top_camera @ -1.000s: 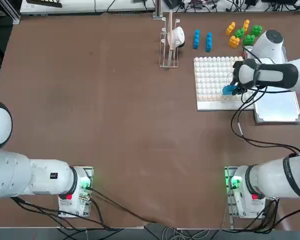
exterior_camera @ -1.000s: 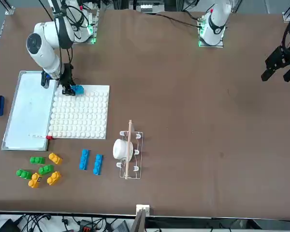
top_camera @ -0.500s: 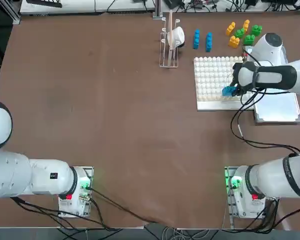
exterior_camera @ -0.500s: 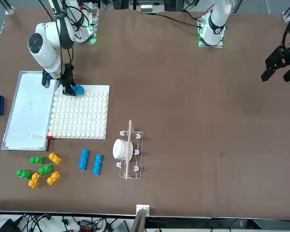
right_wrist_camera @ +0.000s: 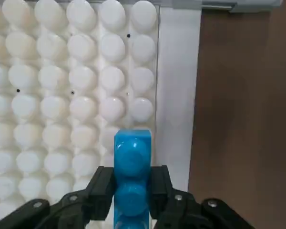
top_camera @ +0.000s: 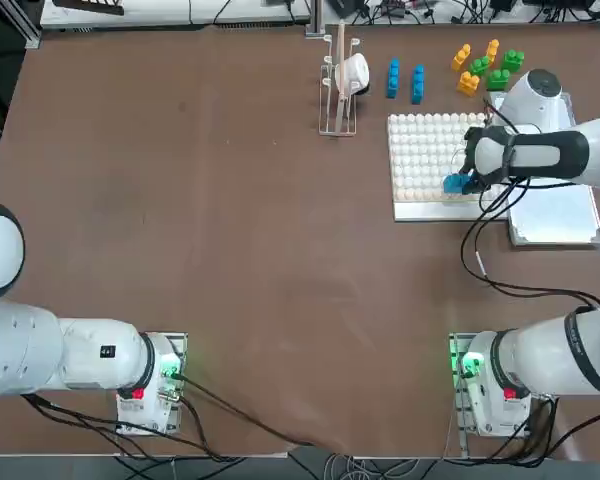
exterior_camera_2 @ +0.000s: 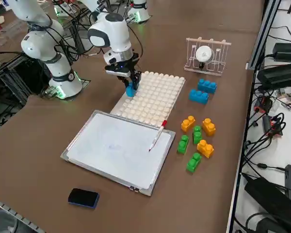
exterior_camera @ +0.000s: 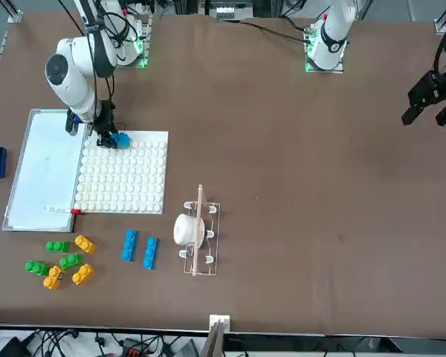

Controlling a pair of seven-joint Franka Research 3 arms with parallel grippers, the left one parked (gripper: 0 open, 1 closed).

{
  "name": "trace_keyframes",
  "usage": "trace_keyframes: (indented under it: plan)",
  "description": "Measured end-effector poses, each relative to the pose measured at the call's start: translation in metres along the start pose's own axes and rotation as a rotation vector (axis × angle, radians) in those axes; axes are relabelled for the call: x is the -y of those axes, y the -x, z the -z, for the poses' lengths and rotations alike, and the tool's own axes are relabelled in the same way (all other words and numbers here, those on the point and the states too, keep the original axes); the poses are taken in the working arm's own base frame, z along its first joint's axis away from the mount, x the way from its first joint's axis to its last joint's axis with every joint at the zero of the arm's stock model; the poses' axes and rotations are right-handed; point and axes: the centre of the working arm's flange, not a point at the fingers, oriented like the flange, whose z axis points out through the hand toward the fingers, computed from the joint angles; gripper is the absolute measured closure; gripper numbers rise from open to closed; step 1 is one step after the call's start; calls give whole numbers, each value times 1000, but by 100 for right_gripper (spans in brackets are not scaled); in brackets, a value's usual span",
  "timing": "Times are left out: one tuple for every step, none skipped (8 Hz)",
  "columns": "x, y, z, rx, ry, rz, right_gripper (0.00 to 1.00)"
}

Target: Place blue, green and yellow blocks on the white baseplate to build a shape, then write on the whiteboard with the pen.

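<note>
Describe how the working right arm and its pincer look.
The right arm is glossy white with rounded joints and a dark band near the wrist. Black cables loop from it down to its base, which glows green. The right pincer is black, with two short, blocky fingers.

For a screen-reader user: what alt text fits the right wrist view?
The right gripper holds a blue block between its jaws, just above the studded white baseplate near its edge, with brown table beyond.

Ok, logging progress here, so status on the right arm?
Right end effector shut on blue block. Block over edge rows of white baseplate. Seated or not, cannot tell. Nothing in the way.
</note>
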Motion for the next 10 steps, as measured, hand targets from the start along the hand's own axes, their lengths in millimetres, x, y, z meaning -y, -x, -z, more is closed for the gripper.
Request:
trace_keyframes:
  plan:
    - [1,0,-2,0,-5,-14,59]
    - [1,0,-4,-1,-9,-27,59]
    - [1,0,-6,-2,-7,-33,59]
    - [1,0,-7,-2,-6,-35,59]
    - [1,0,-7,-2,-6,-37,59]
    - [1,0,-7,-2,-6,-37,59]
    - [1,0,-7,-2,-6,-38,59]
    - [1,0,-7,-2,-5,-42,59]
    - [1,1,-8,-2,-5,-46,59]
    - [1,2,-9,-3,-6,-48,59]
